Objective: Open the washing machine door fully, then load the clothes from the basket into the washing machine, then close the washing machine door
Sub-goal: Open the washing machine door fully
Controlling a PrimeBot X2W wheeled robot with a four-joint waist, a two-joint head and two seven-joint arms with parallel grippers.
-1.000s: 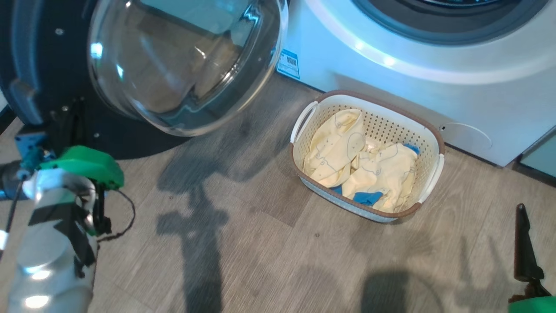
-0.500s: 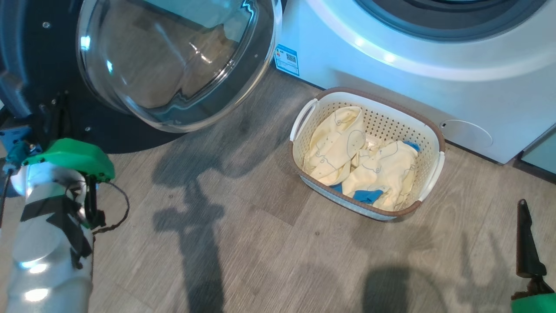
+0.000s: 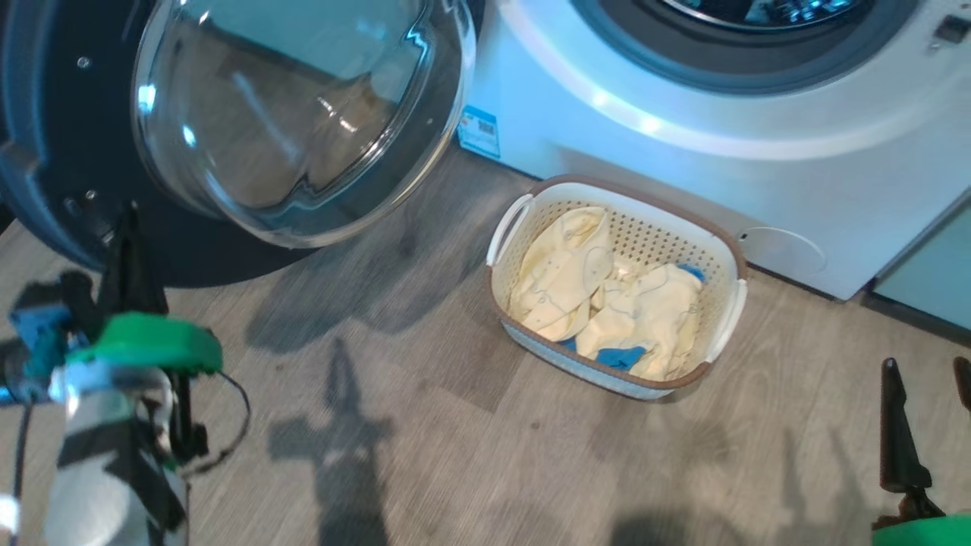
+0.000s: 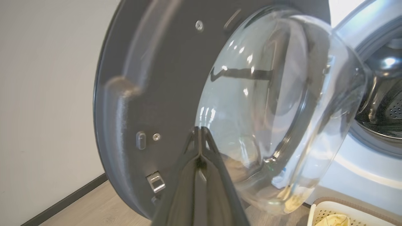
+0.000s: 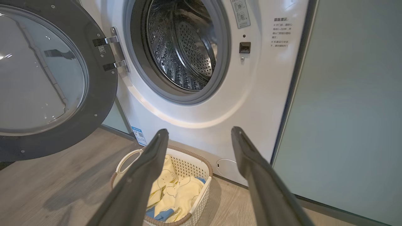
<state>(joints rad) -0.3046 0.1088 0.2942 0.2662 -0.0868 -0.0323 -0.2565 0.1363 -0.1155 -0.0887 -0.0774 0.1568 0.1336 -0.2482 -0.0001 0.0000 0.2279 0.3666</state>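
One washing machine door [image 3: 303,121] stood open at left of one washing machine [image 3: 683,167]. One steel drum [image 5: 185,47] exposed.
One basket [image 3: 645,227] sat on floor [image 3: 455,455], just in front of machine.
Clothes [image 3: 561,273] lay in basket: two pale-yellow garments counted, blue fabric at three spots.
Left tool [image 4: 199,130]: two fingers pressed together, gripping nothing, tips aimed at door inner face beside glass. Contact could not be determined.
Right tool [image 5: 199,131]: two fingers spread wide, empty, right of basket and apart from it.
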